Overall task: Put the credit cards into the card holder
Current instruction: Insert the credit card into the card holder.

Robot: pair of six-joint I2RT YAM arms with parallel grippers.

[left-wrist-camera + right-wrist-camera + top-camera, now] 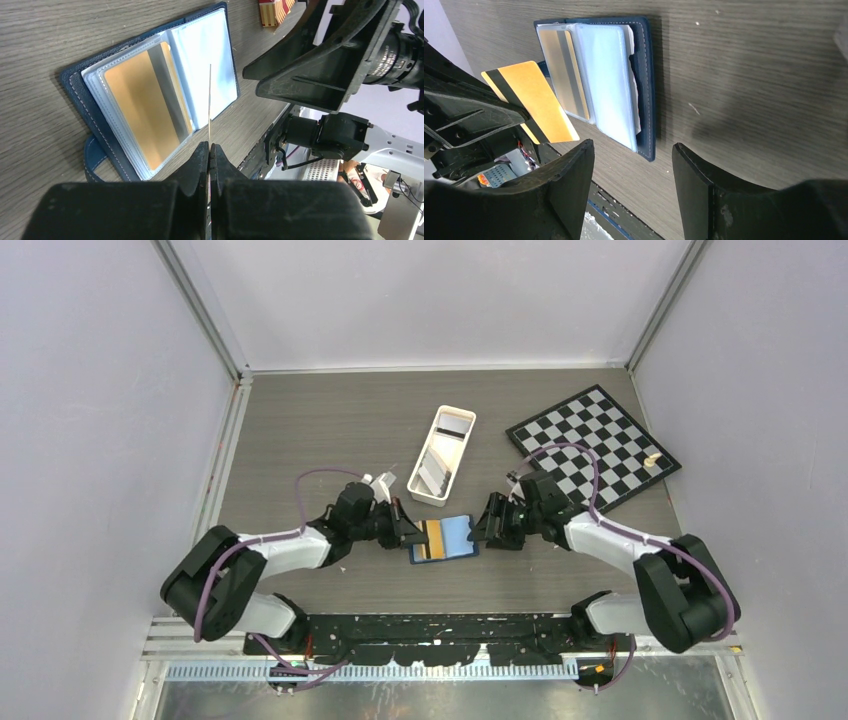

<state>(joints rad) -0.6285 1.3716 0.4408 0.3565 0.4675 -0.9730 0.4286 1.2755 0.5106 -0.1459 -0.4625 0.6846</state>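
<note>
**Left gripper** (209,147): jaws pressed together on a gold card (531,100) with a black stripe. The card projects from the tips, seen edge-on in the left wrist view, and is held over the card holder (447,539). The holder lies open and flat on the table (330,420), between the two grippers. A second card (137,112) sits inside one clear sleeve.

**Right gripper** (633,147): jaws spread wide, gripping nothing, with the holder just ahead of the gap.

The white tray (428,500) beyond the holder carries further cards (432,473).
</note>
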